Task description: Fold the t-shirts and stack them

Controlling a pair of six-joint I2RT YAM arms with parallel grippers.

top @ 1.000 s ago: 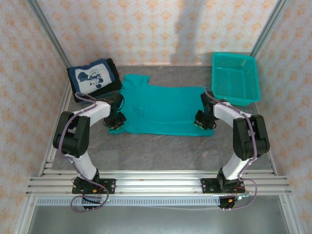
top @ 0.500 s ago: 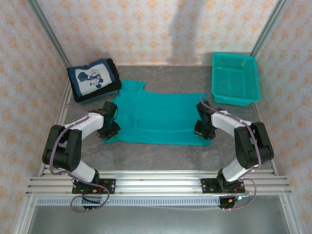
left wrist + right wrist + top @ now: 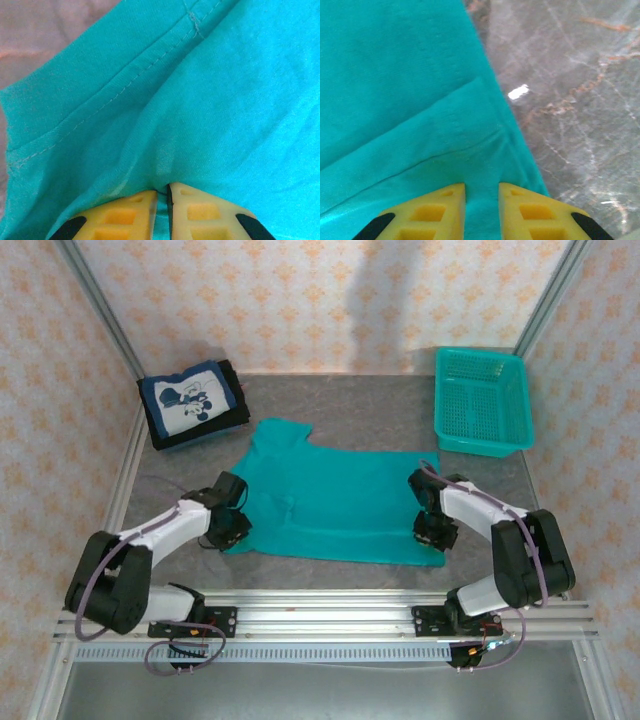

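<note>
Basket (image 3: 487, 444) stands apart from teal shirt (image 3: 340, 500), pinched by left fingers (image 3: 125, 215) and right fingers (image 3: 535, 210).

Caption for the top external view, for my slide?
Left gripper and right gripper pinch near corners of the teal t-shirt on the grey table.

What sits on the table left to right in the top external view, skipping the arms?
folded shirt stack → teal t-shirt → teal mesh basket
</note>
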